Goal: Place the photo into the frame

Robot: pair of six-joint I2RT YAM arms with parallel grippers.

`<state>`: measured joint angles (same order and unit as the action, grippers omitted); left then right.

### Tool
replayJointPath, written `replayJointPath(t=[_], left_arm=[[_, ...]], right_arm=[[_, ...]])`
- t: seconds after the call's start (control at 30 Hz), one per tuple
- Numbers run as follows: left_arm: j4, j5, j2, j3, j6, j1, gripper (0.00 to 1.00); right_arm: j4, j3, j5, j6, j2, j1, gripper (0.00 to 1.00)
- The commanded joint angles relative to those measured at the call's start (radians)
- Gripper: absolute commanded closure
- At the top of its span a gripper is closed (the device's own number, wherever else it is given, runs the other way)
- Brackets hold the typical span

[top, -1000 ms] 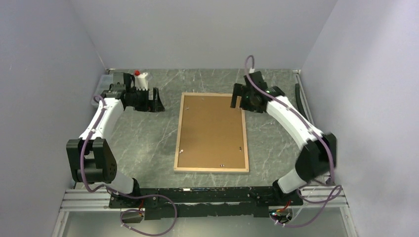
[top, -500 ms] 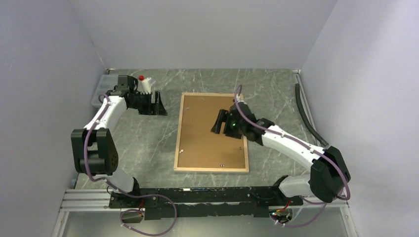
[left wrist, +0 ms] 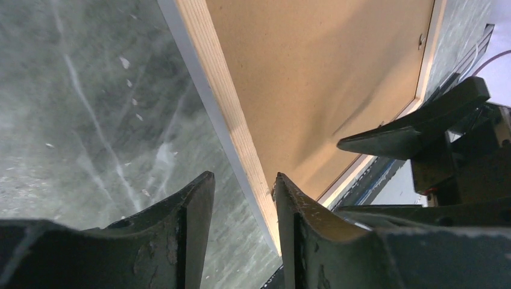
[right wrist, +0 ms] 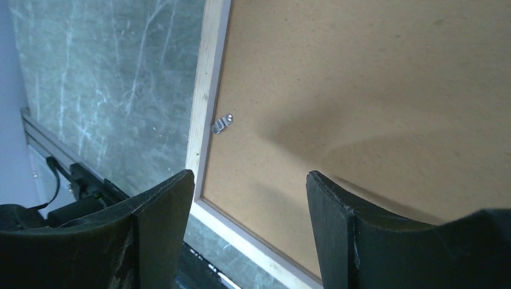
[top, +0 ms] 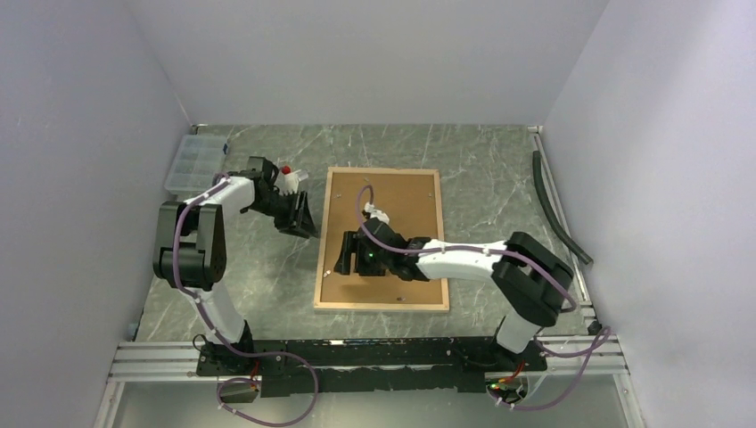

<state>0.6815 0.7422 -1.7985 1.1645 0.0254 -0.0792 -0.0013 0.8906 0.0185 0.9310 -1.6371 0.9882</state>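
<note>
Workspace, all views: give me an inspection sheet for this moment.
Surface: grey marbled table.
Job's things: frame lies face down, brown backing board in it; photo not seen.
Clutter: clear plastic box far left; black hose along the right edge.
Grippers: left gripper open beside the frame's left rim; right gripper open above the backing board, near a metal clip.
Cables: purple cables along both arms.
Surroundings: plain pale walls; black beam and metal rails along the front edge.

The frame (top: 383, 306) is showing a pale, bare wood rim with fine grain, matt. The backing panel (top: 406, 209) is looking like brown fibreboard, dull and finely speckled. A small clip (right wrist: 222, 123) on it is glinting like metal. The table (top: 258, 267) is presenting a smooth grey-green marbled surface. The left gripper (left wrist: 243, 176) is showing black fingers (left wrist: 304, 217), scuffed, possibly plastic.
</note>
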Motion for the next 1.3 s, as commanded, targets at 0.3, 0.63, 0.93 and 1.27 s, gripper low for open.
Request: replayJointPath(t=[0.3,0.63,0.93,1.27], left_arm=[[-0.051,0.058,-0.063,-0.027,0.023,-0.019,0.64],[-0.081,0.052,-0.092,-0.043,0.024,-0.022,0.68],[-0.095,0.021,-0.095,-0.049,0.029,-0.022,0.71],[-0.117,-0.005,-0.086,-0.061,0.026,-0.023,0.74]], right_arm=[[0.216,0.095,-0.010,-0.068,-0.151,0.087,0.31],[0.302,0.081,-0.041,-0.062,-0.218,0.101,0.34],[0.337,0.045,-0.033,0.000,-0.226,0.113,0.37],[0.340,0.022,0.019,0.059,-0.224,0.130,0.37]])
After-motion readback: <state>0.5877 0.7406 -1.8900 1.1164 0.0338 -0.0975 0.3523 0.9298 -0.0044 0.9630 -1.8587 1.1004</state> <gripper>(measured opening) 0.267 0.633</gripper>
